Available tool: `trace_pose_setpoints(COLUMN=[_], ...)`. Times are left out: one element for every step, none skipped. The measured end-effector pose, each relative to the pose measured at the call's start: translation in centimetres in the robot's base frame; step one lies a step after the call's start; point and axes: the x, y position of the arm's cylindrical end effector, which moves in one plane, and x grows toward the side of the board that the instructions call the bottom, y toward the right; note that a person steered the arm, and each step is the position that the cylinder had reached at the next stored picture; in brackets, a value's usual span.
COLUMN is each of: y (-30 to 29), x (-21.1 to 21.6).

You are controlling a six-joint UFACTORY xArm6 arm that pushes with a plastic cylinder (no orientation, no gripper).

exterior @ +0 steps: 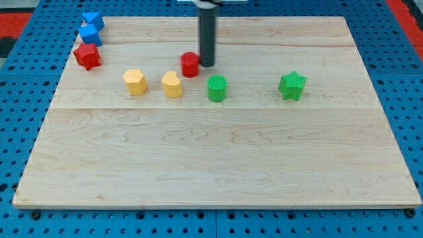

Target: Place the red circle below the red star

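The red circle (190, 64) sits on the wooden board, upper middle. The red star (87, 56) lies near the board's upper left edge, far to the circle's left. My tip (207, 65) is the lower end of the dark rod, right beside the red circle on its right side, touching or almost touching it.
Two blue blocks (92, 20) (89, 34) stand just above the red star. A yellow hexagon-like block (135, 82) and a yellow heart (172, 84) lie below-left of the circle. A green cylinder (217, 88) is below my tip; a green star (292, 86) is at the right.
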Motion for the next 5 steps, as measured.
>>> trace_pose_setpoints(y=[-4.4,-2.3,-2.8,-6.5,-5.9], x=[0.0,1.1,2.0,0.8,0.8])
